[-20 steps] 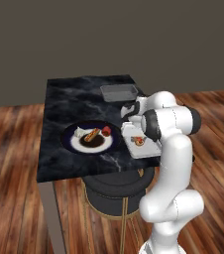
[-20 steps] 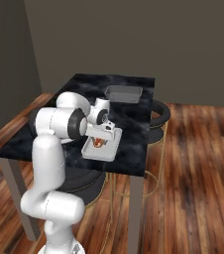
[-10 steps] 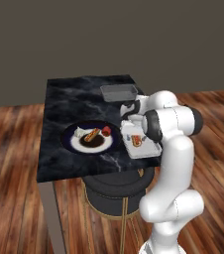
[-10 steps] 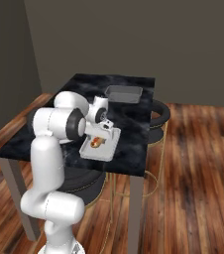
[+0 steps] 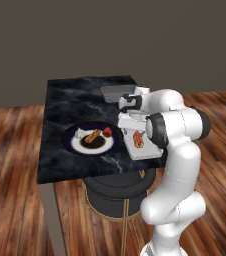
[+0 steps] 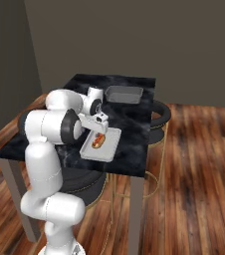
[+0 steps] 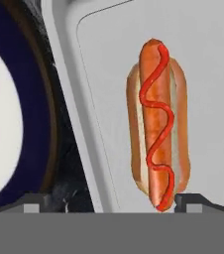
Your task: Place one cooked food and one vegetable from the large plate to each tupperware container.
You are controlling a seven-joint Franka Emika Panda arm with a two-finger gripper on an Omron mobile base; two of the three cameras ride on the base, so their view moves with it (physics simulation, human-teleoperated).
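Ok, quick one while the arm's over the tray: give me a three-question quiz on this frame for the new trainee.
1. True or false: the hot dog lies in the pale tupperware container.
2. Which container holds no food that can be seen? A) the pale one B) the darker tupperware container at the table's far edge
3. Name the round red item on the large plate.

Key
1. True; it lies flat on the tray floor, just beyond the gripper.
2. B.
3. It looks like a tomato, beside a second hot dog and a pale item too small to identify.
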